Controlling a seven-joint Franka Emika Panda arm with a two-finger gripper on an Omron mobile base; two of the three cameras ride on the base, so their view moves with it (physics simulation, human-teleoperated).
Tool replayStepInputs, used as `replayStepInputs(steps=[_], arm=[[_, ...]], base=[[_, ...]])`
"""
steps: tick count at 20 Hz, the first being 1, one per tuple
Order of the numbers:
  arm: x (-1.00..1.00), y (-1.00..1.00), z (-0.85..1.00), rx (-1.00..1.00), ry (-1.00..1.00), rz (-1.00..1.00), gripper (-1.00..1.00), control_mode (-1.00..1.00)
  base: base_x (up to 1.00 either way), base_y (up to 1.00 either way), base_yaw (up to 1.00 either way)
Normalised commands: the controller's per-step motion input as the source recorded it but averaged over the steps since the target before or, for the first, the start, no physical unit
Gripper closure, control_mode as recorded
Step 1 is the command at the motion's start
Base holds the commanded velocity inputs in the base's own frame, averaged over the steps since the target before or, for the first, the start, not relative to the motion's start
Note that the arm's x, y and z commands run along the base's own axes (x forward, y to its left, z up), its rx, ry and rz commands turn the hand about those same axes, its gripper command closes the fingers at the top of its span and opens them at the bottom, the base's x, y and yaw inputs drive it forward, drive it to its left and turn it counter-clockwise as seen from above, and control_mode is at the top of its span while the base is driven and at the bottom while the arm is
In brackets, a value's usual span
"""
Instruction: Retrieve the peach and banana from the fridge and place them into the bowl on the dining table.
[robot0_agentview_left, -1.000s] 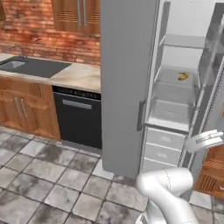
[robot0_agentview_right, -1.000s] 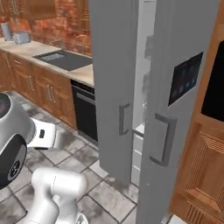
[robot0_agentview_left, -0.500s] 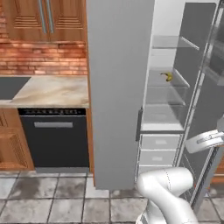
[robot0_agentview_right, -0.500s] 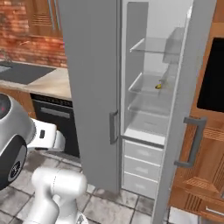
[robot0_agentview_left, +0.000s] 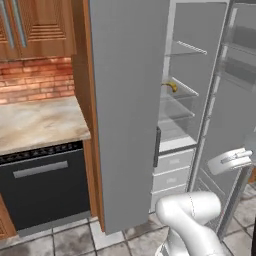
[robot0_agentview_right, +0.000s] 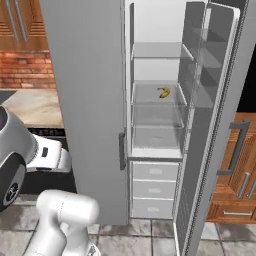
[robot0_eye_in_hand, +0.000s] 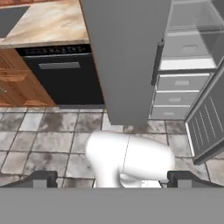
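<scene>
I am seeing one banana (robot0_agentview_right: 163, 92) lying on a glass shelf (robot0_agentview_right: 156, 101) in the middle of the open fridge (robot0_agentview_right: 90, 100), toward the right of that shelf, and it is showing again as a small yellow curve in the left base view (robot0_agentview_left: 170, 86). I am not making out a peach anywhere on the shelves from here, so I cannot tell where it is sitting. The right door (robot0_agentview_right: 210, 120) is standing swung wide, the left door is closed, and three white drawers (robot0_agentview_right: 155, 189) are stacked below the shelves. The fingers (robot0_eye_in_hand: 112, 179) are spread wide and holding nothing, pointing down at the tiled floor (robot0_eye_in_hand: 48, 140) in front of the fridge, well apart from the fruit. As I am judging it, the task is barely under way: the fridge is open, but neither fruit is picked up, and the bowl and table are not in front of me. To the left, one black dishwasher (robot0_agentview_left: 42, 187) is sitting under a stone surface (robot0_agentview_left: 37, 122) with a brick wall (robot0_agentview_left: 35, 80) behind it.
</scene>
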Motion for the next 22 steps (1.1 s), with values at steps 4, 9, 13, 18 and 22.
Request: replayStepInputs(steps=[4,9,13,18,22], arm=[[0.00,0.00,0.00,0.00,0.00,0.00,-1.00,1.00],[0.00,0.00,0.00,0.00,0.00,0.00,-1.00,1.00],[0.00,0.00,0.00,0.00,0.00,0.00,-1.00,1.00],[0.00,0.00,0.00,0.00,0.00,0.00,-1.00,1.00],[0.00,0.00,0.00,0.00,0.00,0.00,-1.00,1.00]], base=[[0.00,0.01,-0.39],[0.00,-0.02,-0.16],[0.15,-0.02,-0.01],[0.23,-0.34,0.13],[0.29,-0.56,0.24]])
